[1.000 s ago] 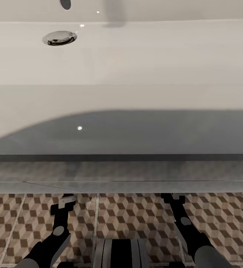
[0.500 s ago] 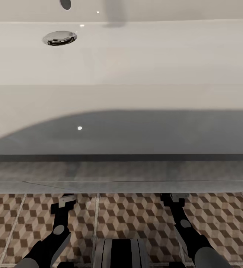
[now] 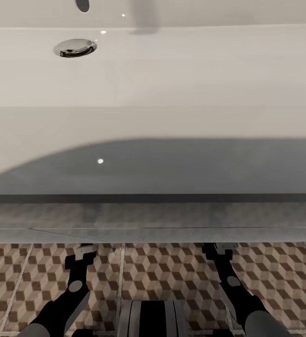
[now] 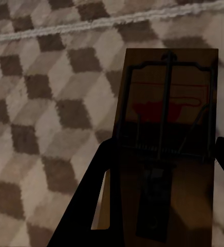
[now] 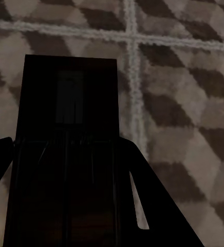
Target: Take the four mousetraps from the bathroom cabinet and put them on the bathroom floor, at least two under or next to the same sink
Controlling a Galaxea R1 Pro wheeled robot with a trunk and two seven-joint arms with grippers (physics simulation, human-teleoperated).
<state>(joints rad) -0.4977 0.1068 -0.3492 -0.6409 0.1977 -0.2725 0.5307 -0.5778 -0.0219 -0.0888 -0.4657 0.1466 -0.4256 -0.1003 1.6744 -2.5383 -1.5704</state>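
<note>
I look down on the white sink (image 3: 171, 75); below its front edge lies the cube-patterned bathroom floor (image 3: 171, 274). My left gripper (image 3: 83, 252) and right gripper (image 3: 220, 247) reach low over the tiles, their tips hidden under the vanity's edge. In the left wrist view a dark-brown mousetrap (image 4: 166, 134) with a wire bar and a red mark sits between the fingers (image 4: 86, 206), close above the tiles. In the right wrist view another mousetrap (image 5: 68, 144), very dark in shadow, sits between the fingers (image 5: 158, 206). The cabinet is out of view.
The sink's chrome drain (image 3: 75, 47) lies at the far left of the basin. The vanity's front (image 3: 153, 215) hangs right over both grippers. My dark base (image 3: 152, 318) stands between the arms. Pale grout lines (image 5: 132, 77) cross the tiles.
Nearly nothing. The left forearm has edged slightly forward; the right arm and the view hold still.
</note>
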